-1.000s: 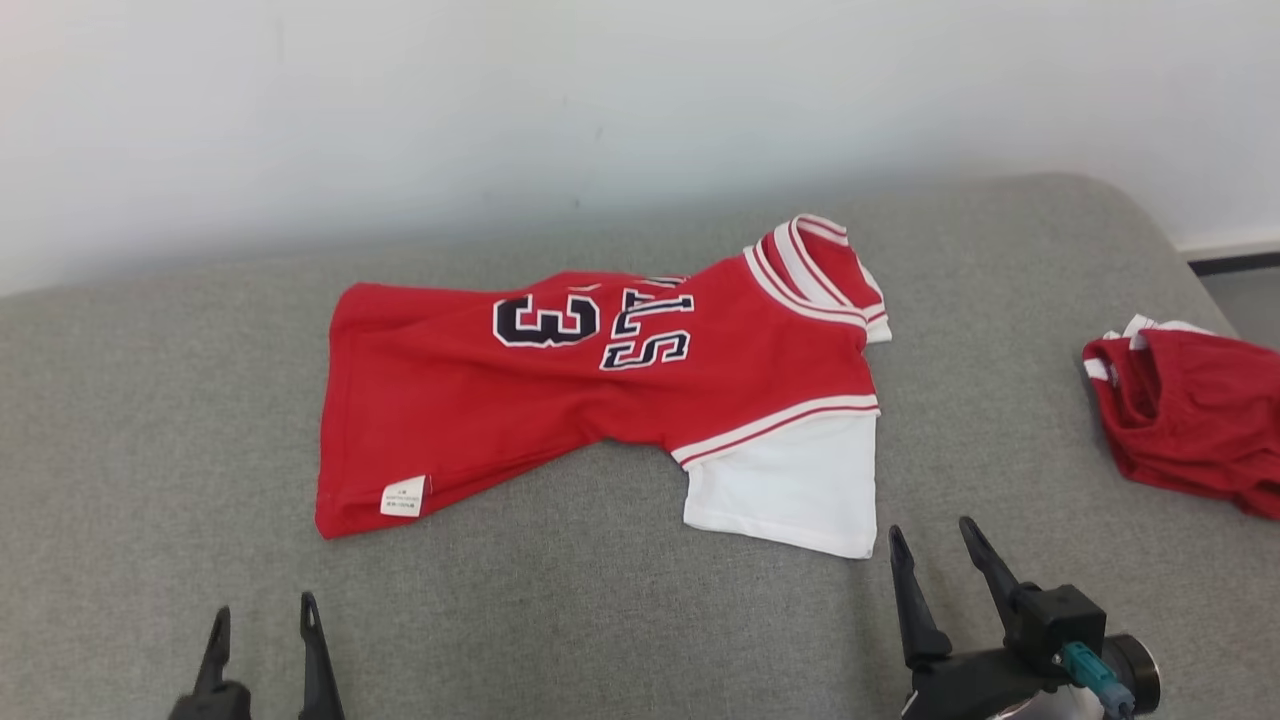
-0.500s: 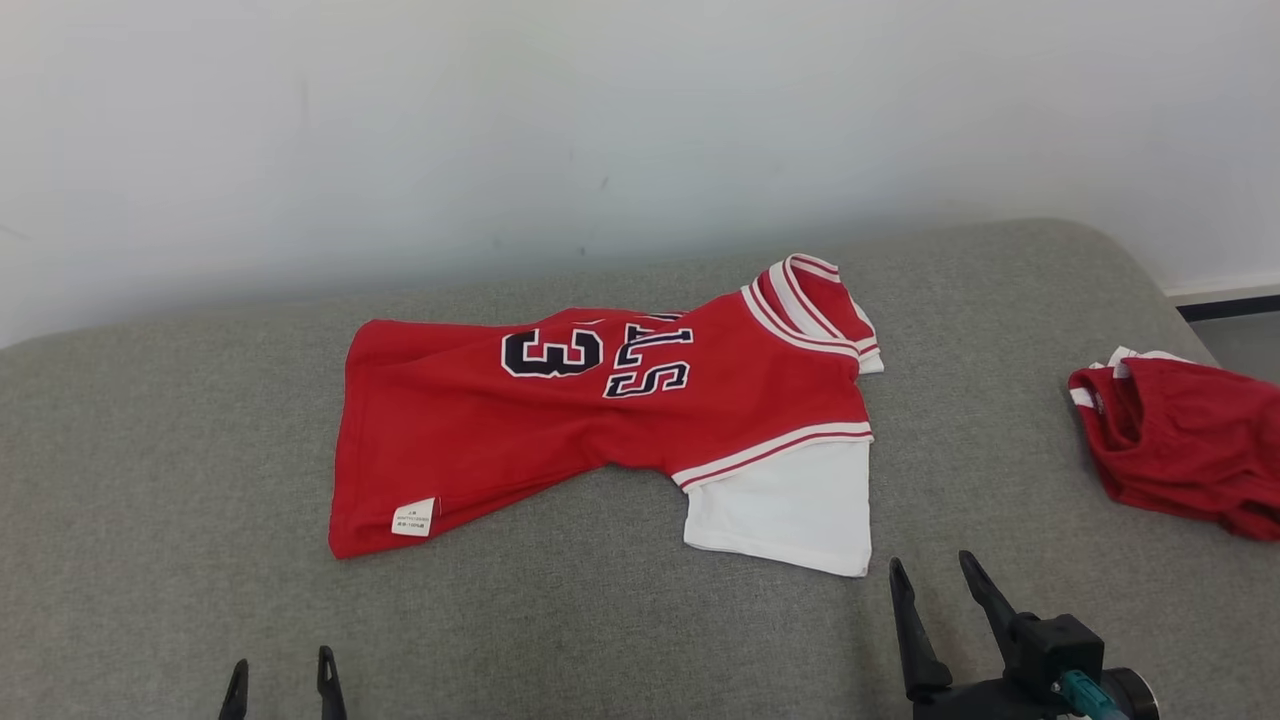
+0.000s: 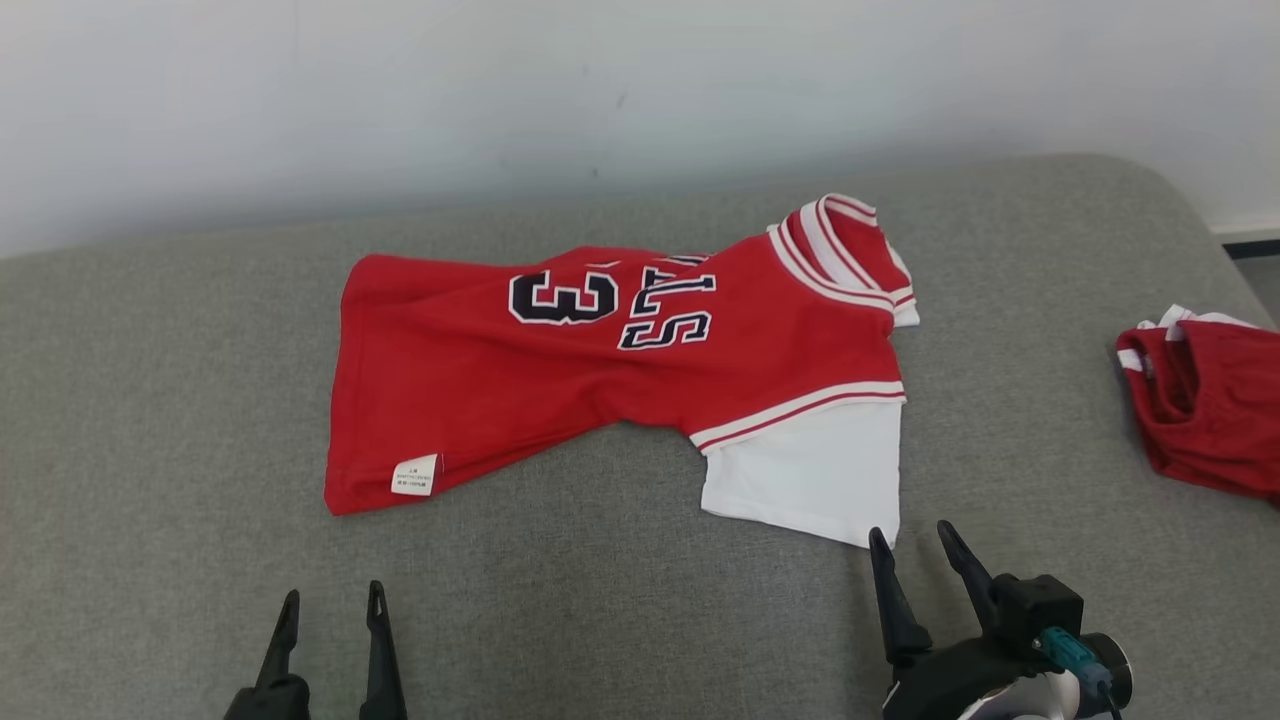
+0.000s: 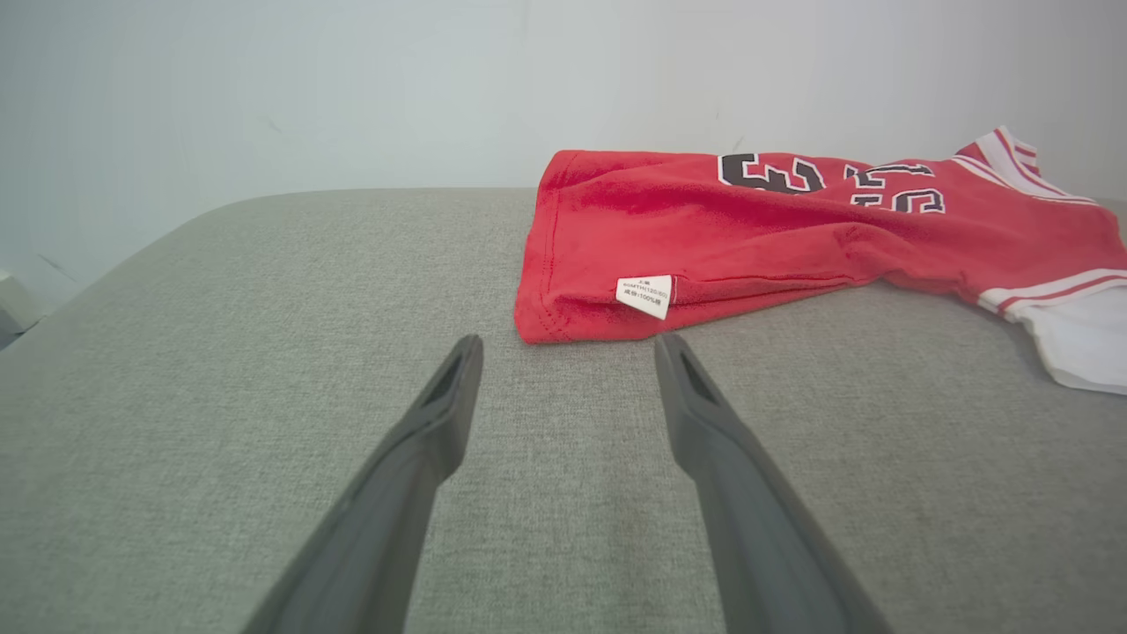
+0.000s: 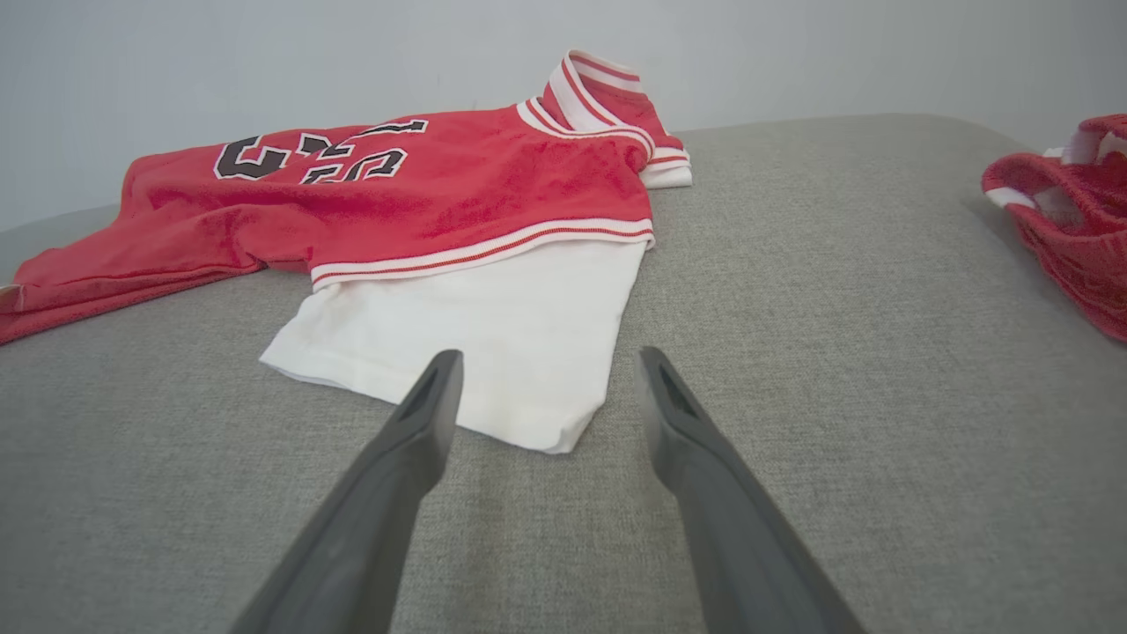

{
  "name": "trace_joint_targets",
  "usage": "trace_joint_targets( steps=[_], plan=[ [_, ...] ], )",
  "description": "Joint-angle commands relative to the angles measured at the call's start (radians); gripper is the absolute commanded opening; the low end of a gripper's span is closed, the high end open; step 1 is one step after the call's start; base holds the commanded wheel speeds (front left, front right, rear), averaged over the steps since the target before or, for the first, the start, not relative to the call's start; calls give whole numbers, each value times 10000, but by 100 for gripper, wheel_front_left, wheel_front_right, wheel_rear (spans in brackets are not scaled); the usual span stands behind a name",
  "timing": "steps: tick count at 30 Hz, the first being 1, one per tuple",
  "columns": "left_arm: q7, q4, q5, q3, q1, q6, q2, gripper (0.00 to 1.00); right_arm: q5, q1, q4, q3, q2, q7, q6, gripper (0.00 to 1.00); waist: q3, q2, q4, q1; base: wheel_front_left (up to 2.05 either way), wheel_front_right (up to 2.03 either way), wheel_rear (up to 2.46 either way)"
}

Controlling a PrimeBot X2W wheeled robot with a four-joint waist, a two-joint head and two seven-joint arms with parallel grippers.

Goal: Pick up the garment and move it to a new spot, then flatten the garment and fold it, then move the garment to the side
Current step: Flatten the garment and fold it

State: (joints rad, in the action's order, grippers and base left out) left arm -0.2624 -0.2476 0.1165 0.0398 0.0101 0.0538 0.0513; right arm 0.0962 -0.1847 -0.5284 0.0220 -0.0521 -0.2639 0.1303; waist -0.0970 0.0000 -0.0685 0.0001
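Near left: left gripper (image 3: pixel 332 592), fingers spread wide, empty, low over grey cushion (image 3: pixel 150 400), just short of white label (image 3: pixel 414 475) at near-left hem. Near right: right gripper (image 3: pixel 911 531), fingers likewise apart, empty, tips just beside near corner of white sleeve (image 3: pixel 810 480). Mid-cushion: garment (image 3: pixel 600 370), rumpled, collar far right. Likely step: pickup. Pinch both fabric layers at hem and sleeve; lift level. Avoid second red garment (image 3: pixel 1210 410), far right.

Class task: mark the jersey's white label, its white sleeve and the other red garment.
white label (image 4: pixel 644 296), left wrist view, centre of the tag.
white sleeve (image 5: pixel 493 317), right wrist view, middle of the cloth.
other red garment (image 3: pixel 1215 400), head view, its red body.
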Motion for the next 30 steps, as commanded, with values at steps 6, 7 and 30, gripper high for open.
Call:
trace_joint_targets(
  steps=[6,7,30],
  plan=[
    [-33,-101,10,151,433,8,-15,100,153,-484,-373,-120,27,6,5,100,-804,0,313,-1,0,0,0],
    [-35,-107,5,185,501,9,-15,100,234,-553,-464,-213,25,6,5,100,-902,0,350,-1,0,0,0],
    [-33,-560,313,38,629,29,-13,100,174,196,-905,-634,-214,18,5,0,-720,0,66,-1,0,0,0]
  ],
)
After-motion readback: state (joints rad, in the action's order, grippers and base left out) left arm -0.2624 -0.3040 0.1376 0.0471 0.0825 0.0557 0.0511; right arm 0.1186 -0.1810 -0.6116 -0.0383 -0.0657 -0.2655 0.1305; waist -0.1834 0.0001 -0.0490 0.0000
